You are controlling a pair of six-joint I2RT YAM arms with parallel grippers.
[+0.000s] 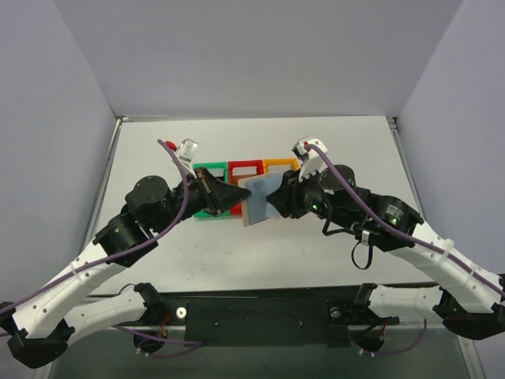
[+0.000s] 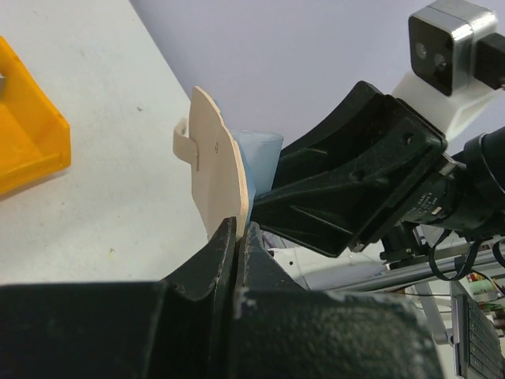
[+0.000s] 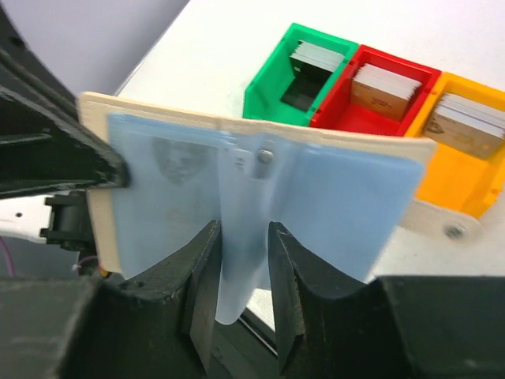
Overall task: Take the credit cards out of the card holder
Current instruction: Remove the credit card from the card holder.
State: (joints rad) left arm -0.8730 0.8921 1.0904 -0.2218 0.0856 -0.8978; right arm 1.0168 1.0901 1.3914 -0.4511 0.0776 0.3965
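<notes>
The card holder (image 1: 254, 199) is up off the bench (image 1: 316, 253). It hangs spread open about midway between the side edges and toward the far edge, just on the near side of the row formed by the green bin (image 3: 268, 88), red bin (image 3: 345, 120) and orange bin (image 3: 467, 183). The left claw (image 2: 237, 230) is clamped tight on one end of the tan cover. This keeps the holder upright and turns its light blue inner panels toward the other arm, so the pockets can be reached. The right claw (image 3: 241, 237) comes in at the lower edge by the centre fold, its fingers (image 3: 199, 276) standing narrowly apart on either side of a pale blue strip (image 3: 237, 268) that hangs below the panels. I cannot tell whether they actually pinch it, and it may be a card or only a pocket flap. Each bin holds a stack of cards, so drawn cards probably belong there.
</notes>
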